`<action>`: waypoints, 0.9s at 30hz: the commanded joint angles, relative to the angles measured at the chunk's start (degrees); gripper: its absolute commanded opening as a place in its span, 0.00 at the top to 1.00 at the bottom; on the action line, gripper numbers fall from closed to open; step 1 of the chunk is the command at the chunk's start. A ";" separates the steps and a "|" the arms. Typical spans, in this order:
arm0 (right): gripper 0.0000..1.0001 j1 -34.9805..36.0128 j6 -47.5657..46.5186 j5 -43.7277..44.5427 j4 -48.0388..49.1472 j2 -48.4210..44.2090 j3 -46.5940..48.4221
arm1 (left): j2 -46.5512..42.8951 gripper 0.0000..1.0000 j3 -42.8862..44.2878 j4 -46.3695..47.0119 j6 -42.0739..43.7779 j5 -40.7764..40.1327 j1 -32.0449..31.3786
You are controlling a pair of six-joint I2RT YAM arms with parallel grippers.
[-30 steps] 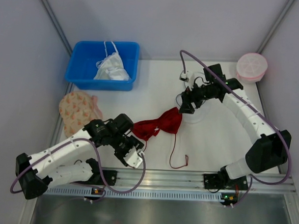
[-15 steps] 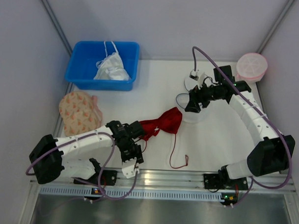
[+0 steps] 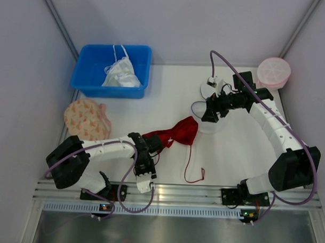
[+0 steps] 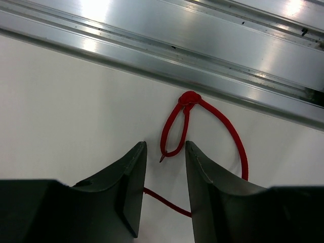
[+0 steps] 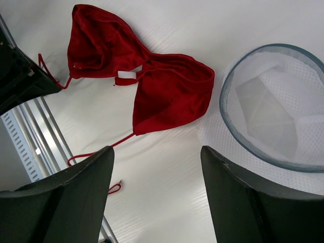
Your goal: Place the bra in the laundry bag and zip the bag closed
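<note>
Over the last second the left gripper (image 4: 164, 147) has come down to the table beside the bra (image 5: 167, 96) and turned toward the aluminium rail (image 4: 202, 30). Its fingers now stand a narrow gap apart with nothing pinched. One red strap (image 4: 189, 97) ends in a knotted loop just ahead of the fingertips, and another stretch of string crosses under the gap.

The right gripper (image 5: 156, 152) drew back slightly, then held. Its fingers are spread wide and empty, with the bra below it on one side and the laundry bag (image 5: 263, 116) on the other. The bra itself has not shifted. It lies flat on the table, one cup's edge just beside the bag's rim, and the bag looks empty.

So loading has not begun, by my reading (the left hand seems to be lining up on a strap rather than a cup), and zipping is far off.

The table (image 3: 230, 156) is plain white, boxed in by grey panels. Well beyond the left hand sit a blue bin (image 3: 89, 71) holding a white garment (image 3: 121, 75), and a beige patterned disc (image 3: 85, 119). A pink round bag (image 3: 273, 72) lies past the right hand.
</note>
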 commanded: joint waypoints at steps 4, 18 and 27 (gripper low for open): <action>0.30 -1.43 0.03 -1.13 1.34 -1.80 0.96 | 1.37 0.68 -3.76 2.96 3.47 -0.49 -0.28; 0.33 -2.22 -0.15 -0.95 1.77 -2.67 0.25 | 4.26 1.00 15.29 8.40 -31.04 7.17 -5.02; 0.33 -2.31 -0.76 -0.87 1.34 -2.32 0.25 | 14.37 1.00 28.74 20.53 -50.75 -8.03 -4.41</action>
